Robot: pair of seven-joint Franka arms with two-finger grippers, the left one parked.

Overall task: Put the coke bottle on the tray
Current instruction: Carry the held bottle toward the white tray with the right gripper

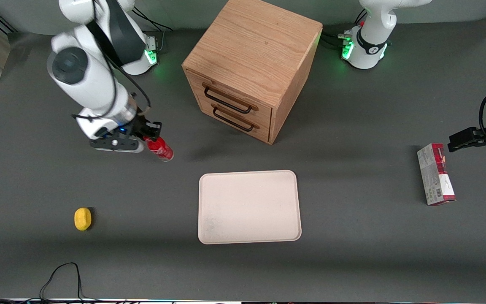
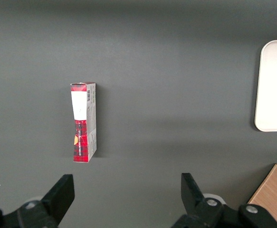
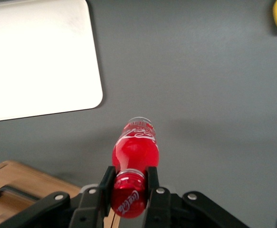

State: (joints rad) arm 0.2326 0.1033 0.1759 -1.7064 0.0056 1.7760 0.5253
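Note:
My right gripper (image 1: 149, 138) is shut on the cap of the small red coke bottle (image 1: 160, 149), which hangs tilted above the table, between the working arm's base and the tray. In the right wrist view the fingers (image 3: 151, 178) clamp the bottle (image 3: 135, 149) by its red cap (image 3: 128, 199). The cream-white tray (image 1: 249, 207) lies flat and bare in the table's middle, nearer the front camera than the bottle; it also shows in the right wrist view (image 3: 38, 57) and in the left wrist view (image 2: 275, 85).
A wooden drawer cabinet (image 1: 251, 67) stands farther from the camera than the tray. A yellow object (image 1: 82, 219) lies toward the working arm's end of the table. A red-and-white carton (image 1: 435, 174) lies toward the parked arm's end.

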